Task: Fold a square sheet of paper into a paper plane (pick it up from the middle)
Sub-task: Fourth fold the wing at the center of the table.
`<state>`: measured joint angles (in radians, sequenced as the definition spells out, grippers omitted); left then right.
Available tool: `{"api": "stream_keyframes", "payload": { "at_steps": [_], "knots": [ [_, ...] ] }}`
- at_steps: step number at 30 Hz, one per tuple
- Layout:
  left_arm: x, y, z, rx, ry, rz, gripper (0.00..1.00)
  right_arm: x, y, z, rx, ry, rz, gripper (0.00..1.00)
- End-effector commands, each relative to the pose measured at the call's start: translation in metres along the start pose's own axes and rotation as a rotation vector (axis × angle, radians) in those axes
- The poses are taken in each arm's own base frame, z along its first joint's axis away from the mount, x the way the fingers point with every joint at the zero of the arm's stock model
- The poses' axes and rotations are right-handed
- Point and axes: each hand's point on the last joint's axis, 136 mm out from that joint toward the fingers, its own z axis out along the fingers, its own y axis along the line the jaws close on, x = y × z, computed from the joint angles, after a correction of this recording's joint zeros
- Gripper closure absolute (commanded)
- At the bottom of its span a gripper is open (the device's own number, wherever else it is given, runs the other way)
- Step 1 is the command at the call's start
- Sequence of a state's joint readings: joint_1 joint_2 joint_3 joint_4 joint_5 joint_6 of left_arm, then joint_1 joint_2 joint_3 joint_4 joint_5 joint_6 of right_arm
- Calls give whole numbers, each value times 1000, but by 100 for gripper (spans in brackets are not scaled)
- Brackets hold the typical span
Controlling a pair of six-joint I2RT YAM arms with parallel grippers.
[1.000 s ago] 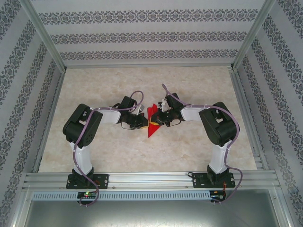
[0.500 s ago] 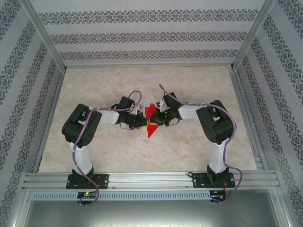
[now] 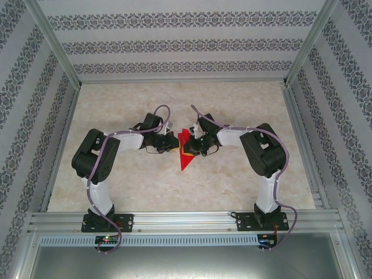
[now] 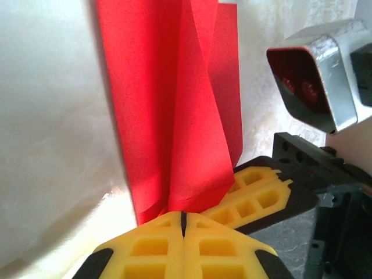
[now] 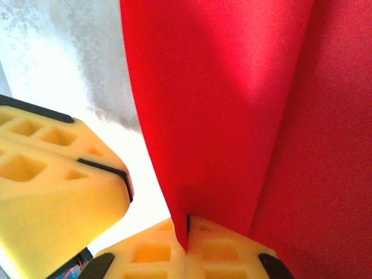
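Paper plane point(image 3: 185, 156), a bright red sheet folded to a narrow tip pointing toward the near edge, is held by the right arm over the middle of the surface point(image 3: 232, 110). The left gripper point(image 4: 183, 224) has its yellow pads pressed together just off one folded edge. The right gripper point(image 5: 187, 232) pinches the paper from the opposite side, just beside it.
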<state>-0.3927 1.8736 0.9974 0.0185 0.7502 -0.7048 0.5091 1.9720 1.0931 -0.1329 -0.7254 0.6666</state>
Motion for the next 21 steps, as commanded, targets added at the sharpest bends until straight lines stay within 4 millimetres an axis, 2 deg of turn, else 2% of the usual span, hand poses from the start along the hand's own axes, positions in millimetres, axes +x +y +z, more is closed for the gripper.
{"api": "stream_keyframes", "payload": {
  "at_steps": [1, 12, 21],
  "knots": [
    [-4, 7, 1, -20, -4, -3, 100, 3, 1, 4, 20, 16, -34, 100],
    [7, 20, 16, -28, 49, -20, 100, 5, 9, 6, 22, 8, -77, 100],
    [15, 29, 19, -55, 71, -21, 100, 2, 15, 13, -11, 3, -69, 100]
  ]
}}
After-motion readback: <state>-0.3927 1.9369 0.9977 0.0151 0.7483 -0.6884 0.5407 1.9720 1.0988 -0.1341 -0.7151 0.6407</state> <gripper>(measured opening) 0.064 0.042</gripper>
